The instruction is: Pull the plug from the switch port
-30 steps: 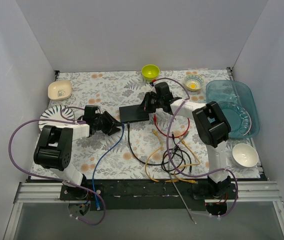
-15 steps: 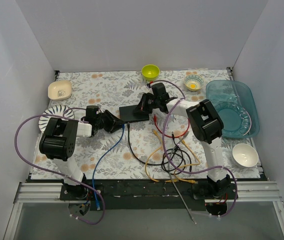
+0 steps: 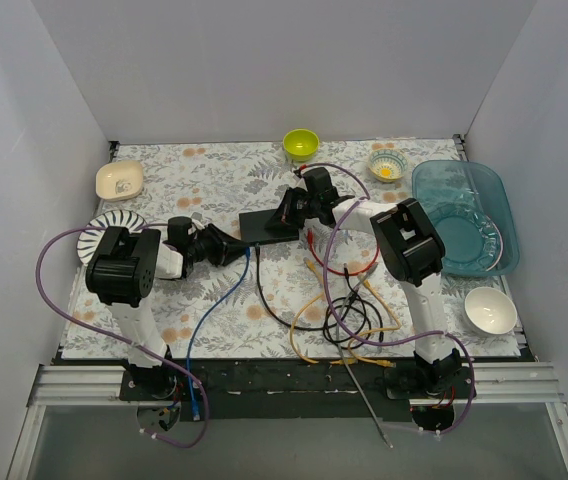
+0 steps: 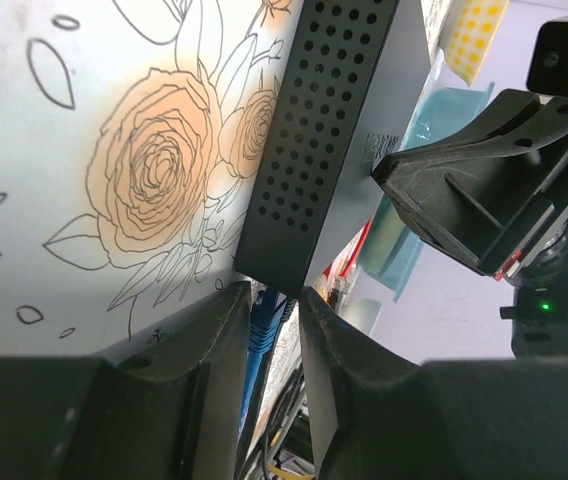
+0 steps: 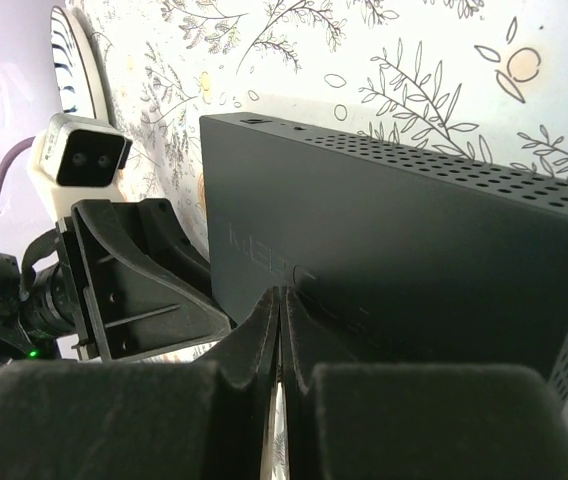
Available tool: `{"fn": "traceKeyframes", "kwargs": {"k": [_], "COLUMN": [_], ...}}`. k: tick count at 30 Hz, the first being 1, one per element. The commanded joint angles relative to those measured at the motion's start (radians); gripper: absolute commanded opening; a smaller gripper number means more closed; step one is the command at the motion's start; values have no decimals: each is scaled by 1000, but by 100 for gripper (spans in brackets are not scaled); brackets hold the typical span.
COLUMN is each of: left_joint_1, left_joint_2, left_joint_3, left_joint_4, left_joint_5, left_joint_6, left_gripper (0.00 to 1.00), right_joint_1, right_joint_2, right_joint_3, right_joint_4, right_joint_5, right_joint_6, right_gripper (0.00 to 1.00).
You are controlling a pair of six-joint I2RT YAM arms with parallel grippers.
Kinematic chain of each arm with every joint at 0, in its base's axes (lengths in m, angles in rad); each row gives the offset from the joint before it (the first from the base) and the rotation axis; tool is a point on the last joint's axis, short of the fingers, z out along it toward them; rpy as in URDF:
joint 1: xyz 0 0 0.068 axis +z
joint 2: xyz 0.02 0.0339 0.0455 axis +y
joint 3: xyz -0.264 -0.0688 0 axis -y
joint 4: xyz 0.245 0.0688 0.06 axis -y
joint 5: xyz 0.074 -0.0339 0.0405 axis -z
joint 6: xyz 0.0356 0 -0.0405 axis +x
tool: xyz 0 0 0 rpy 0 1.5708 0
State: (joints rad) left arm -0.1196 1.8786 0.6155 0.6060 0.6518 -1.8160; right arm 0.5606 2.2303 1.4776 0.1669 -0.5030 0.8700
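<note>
We are holding our left gripper [image 4: 269,292] at the near left corner of the switch [image 3: 268,226]. Its jaws are drawn narrow and are pinching the blue plug [image 4: 266,320]. The plug is sitting right against the switch's near edge, and we cannot tell whether it is seated in a port. The blue cable [image 3: 214,310] is trailing from the switch toward our bases. Our right gripper [image 5: 280,296] is touching the switch's top near its middle, fingers fully together, gripping nothing.
</note>
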Motion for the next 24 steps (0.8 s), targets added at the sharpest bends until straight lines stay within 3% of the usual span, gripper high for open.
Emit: {"fn": "traceKeyframes", "kwargs": {"k": [1, 7, 14, 24], "left_joint_1": [8, 9, 17, 24], "left_joint_2": [33, 48, 39, 24], "left_joint_3": [-11, 0, 0, -10], "left_joint_4": [-3, -11, -15, -17], "left_joint_5": [2, 9, 31, 71], "left_joint_6": [4, 3, 11, 18], "left_gripper": [23, 0, 0, 0], "right_joint_1": [-2, -2, 21, 71], "right_joint_2": [19, 11, -69, -221], "right_joint_3": [20, 10, -13, -241], "right_joint_4": [28, 25, -18, 11], "right_joint_5": [-14, -8, 4, 31], "right_joint_6": [12, 4, -92, -115], "right_gripper": [6, 6, 6, 2]}}
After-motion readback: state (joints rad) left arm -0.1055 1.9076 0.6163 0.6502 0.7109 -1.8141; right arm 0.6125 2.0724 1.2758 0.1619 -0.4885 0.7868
